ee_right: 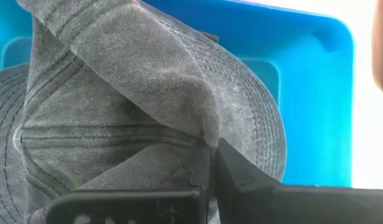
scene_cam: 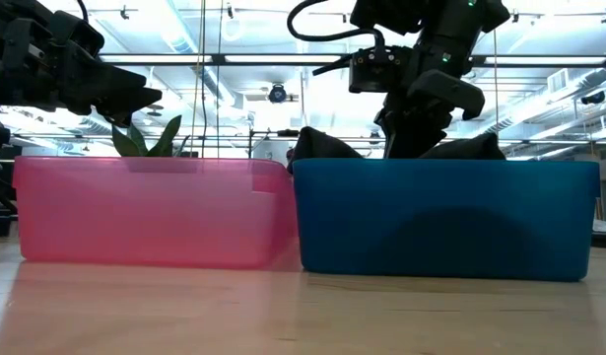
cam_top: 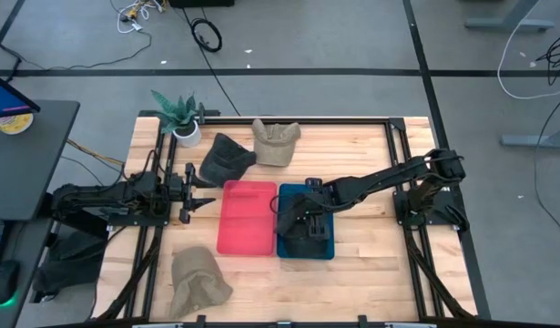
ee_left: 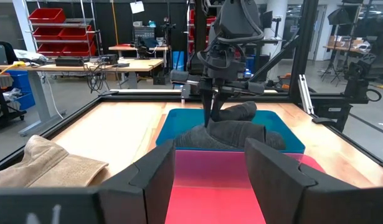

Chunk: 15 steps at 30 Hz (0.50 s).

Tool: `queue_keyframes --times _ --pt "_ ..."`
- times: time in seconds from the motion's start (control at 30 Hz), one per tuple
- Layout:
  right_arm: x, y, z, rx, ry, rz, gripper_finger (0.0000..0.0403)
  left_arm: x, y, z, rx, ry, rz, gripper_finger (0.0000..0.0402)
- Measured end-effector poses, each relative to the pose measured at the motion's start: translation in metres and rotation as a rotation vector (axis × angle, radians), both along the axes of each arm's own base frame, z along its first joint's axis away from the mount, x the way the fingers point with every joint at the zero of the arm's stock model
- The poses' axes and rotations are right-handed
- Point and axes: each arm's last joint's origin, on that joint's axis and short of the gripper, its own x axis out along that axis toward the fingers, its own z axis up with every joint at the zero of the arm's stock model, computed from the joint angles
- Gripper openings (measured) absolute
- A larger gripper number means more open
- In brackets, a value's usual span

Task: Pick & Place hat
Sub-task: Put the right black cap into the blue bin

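A pale wooden table (cam_top: 371,264) framed by black rails stands on a grey floor strewn with cables. In the blue bin (cam_top: 327,250) at its middle lies a dark grey hat (ee_right: 135,112) of washed denim-like cloth with stitched seams and rows of stitching round its curved brim; it is crumpled, folded over itself, so which way its brim points cannot be told. The right gripper (ee_right: 211,163) reaches down into the bin, its fingers pinched shut on a fold of the hat. Touching the blue bin on its left is a red bin (cam_top: 248,219) of smooth, slightly translucent plastic. The left gripper (cam_top: 196,191) hovers beside the red bin with fingers spread, holding nothing. Farther back lie another dark hat (cam_top: 225,159) and a tan hat (cam_top: 276,142), near a small potted plant (cam_top: 181,117); a third, tan hat (cam_top: 198,282) lies at the front.
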Motion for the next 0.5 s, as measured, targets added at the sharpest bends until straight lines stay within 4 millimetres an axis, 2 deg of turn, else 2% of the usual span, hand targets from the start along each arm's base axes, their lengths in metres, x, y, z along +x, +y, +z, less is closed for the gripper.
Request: queue_keyframes --times 0.37,0.5 --pt "0.0000 0.0000 -0.0006 0.012 0.000 -0.018 0.0009 0.0000 0.0000 -0.0001 0.000 0.001 0.000 0.0197" --pt "0.0005 0.0001 -0.0007 0.015 -0.006 -0.021 0.0027 0.0000 0.0000 -0.0001 0.000 0.000 0.000 0.0197"
